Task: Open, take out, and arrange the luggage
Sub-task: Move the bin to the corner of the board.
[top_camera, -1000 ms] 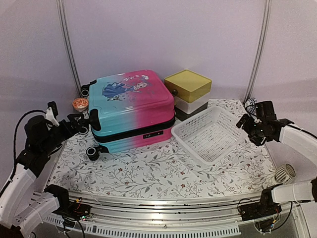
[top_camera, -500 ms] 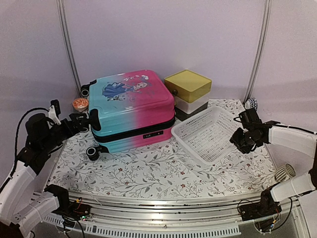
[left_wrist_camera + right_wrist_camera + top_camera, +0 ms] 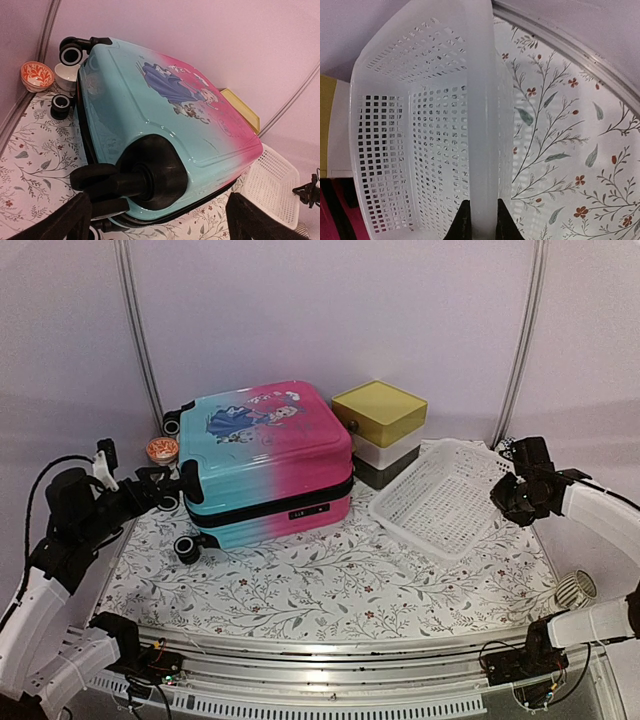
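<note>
The luggage (image 3: 265,452) lies flat and zipped at the back of the table, turquoise on the left and pink on the right, with the cartoon print facing up. My left gripper (image 3: 158,487) is open at its near-left corner. In the left wrist view its fingers (image 3: 67,217) stand wide on either side of a black wheel (image 3: 95,181) of the luggage (image 3: 165,112), without touching it. My right gripper (image 3: 515,495) is shut on the right rim of the white mesh basket (image 3: 440,502), which tilts with that side raised. The pinched rim (image 3: 482,125) runs up from the right gripper (image 3: 482,206).
A yellow-topped box (image 3: 378,415) stands to the right of the luggage, next to the basket. A small orange bowl (image 3: 162,449) sits by the far-left wheels. A white ribbed object (image 3: 575,590) lies at the near right. The flowered mat (image 3: 320,585) covers the table.
My right gripper moved in to the basket's right rim, closed on it and lifted that side, which tilted the basket. The left arm has barely moved.
</note>
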